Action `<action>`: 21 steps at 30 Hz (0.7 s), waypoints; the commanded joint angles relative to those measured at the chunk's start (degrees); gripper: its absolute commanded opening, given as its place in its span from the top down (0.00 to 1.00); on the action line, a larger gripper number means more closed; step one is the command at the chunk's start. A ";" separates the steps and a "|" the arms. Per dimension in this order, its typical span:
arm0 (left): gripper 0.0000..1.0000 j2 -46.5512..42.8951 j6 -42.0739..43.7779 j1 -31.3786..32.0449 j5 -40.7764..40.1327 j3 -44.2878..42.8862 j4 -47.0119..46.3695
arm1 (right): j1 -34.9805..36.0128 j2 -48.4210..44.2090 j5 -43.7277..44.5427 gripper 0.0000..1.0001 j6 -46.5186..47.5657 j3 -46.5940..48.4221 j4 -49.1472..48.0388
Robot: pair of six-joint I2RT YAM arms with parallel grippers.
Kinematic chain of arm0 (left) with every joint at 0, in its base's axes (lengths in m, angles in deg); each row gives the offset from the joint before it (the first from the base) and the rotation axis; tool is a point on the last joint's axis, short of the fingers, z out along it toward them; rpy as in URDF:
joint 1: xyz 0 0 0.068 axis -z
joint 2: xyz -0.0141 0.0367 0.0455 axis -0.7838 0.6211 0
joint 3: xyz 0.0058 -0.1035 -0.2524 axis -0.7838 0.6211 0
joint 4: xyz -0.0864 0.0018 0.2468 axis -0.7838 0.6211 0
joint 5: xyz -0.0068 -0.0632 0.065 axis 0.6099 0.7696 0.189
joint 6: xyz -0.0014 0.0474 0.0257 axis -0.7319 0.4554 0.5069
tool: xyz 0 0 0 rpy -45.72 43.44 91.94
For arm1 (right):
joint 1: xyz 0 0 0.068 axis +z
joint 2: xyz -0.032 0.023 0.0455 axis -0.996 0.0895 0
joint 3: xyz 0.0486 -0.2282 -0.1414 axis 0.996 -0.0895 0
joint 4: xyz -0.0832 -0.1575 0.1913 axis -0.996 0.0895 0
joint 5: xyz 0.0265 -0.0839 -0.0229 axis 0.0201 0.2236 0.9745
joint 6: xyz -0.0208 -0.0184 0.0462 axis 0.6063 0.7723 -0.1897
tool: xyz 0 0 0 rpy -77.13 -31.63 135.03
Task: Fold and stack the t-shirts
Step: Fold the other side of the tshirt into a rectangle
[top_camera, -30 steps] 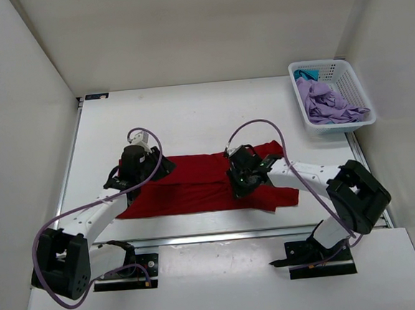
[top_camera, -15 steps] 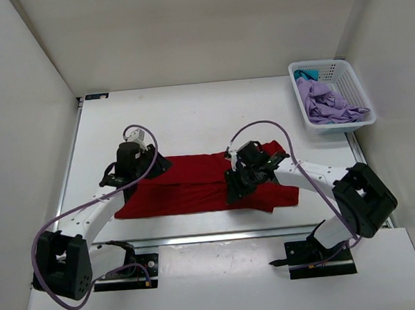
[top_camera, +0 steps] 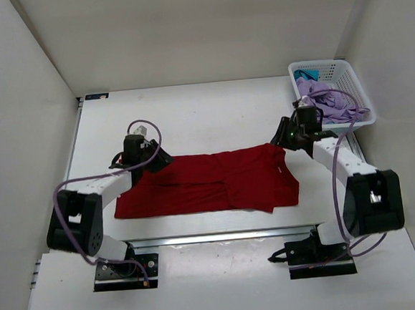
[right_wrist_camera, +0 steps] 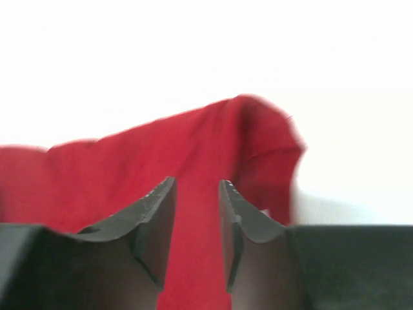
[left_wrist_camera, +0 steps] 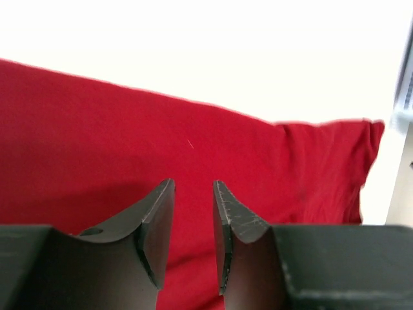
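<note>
Across the near half of the white table (top_camera: 189, 106) we see the dark red short-sleeved fabric t-shirt (top_camera: 210, 187) lying flat in a long band from left to right. A fold line runs down near its middle, and one flap juts out at its near right edge.

At the table's far right corner stands the white plastic lattice basket (top_camera: 357, 86). A crumpled light purple fabric t-shirt (top_camera: 347, 108) fills most of it. A small patch of teal-blue fabric t-shirt (top_camera: 303, 73) shows at the basket's far left corner, largely covered by the purple one.

The left gripper (left_wrist_camera: 193, 184) sits at the red shirt's far left corner, low over the cloth. Its black fingers stand apart with nothing between them, and red fabric shows through the gap.

The right gripper (right_wrist_camera: 197, 184) hangs at the shirt's far right corner, between the shirt and the basket. Its fingers are likewise spread and pinch nothing. A raised fold of red cloth lies just beyond them in the right wrist view, which is blurred.
</note>
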 commanded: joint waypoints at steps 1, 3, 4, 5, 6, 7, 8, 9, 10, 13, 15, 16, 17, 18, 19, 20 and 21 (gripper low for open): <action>0.59 3.38 -2.14 -4.64 3.10 -4.10 -4.41 | -1.93 5.49 6.11 0.68 1.33 5.04 -1.43; 0.59 5.75 -3.62 -6.93 4.77 -4.02 -5.80 | -1.93 7.09 6.30 0.66 1.95 6.36 -1.96; 0.59 6.98 -4.85 -8.07 5.56 -3.76 -7.12 | -1.85 8.22 7.43 0.66 2.04 6.80 -2.66; 0.60 8.04 -5.12 -9.22 5.83 -3.50 -7.74 | -2.02 9.71 7.18 0.65 2.13 7.59 -2.14; 0.60 8.49 -5.73 -9.75 6.44 -3.41 -8.36 | -2.11 10.16 7.09 0.65 2.47 8.20 -2.05; 0.60 9.71 -6.26 -10.45 6.71 -3.15 -8.89 | -2.11 11.56 7.26 0.65 2.65 9.08 -1.88; 0.60 10.42 -6.36 -11.07 6.71 -3.06 -9.33 | -2.20 13.14 6.92 0.68 3.09 9.96 -1.26; 0.60 10.95 -6.88 -11.42 7.41 -2.97 -9.68 | -2.11 13.50 6.91 0.70 2.75 10.05 -0.65; 0.60 11.73 -6.97 -12.21 7.76 -2.88 -10.29 | -1.67 14.55 6.74 0.69 3.61 10.58 -0.82; 0.61 12.97 -7.67 -13.88 8.38 -2.27 -10.74 | -1.14 16.05 6.83 0.75 3.80 10.76 -0.90; 0.61 13.24 -8.20 -14.67 8.38 -0.96 -11.70 | -2.01 16.93 5.17 0.75 3.10 10.32 -1.70; 0.61 13.67 -8.55 -14.68 8.38 -0.69 -12.05 | -2.11 17.20 5.07 0.75 2.83 10.32 -1.96; 0.61 14.02 -8.73 -16.16 8.82 -0.51 -12.49 | -2.37 17.63 4.20 0.74 3.00 10.75 -1.70; 0.60 14.37 -8.82 -16.69 9.26 -0.77 -12.58 | -2.89 17.90 3.32 0.75 3.18 10.58 -2.65; 0.62 14.55 -8.82 -16.96 9.17 -0.60 -12.67 | -3.33 18.34 2.62 0.73 2.75 10.32 -3.62; 0.61 14.90 -8.90 -17.22 9.17 -0.16 -12.93 | -3.43 18.34 1.65 0.75 2.48 9.97 -3.54; 0.61 15.17 -9.17 -17.49 9.17 -0.68 -12.76 | -3.34 18.34 1.38 0.78 2.22 9.71 -3.80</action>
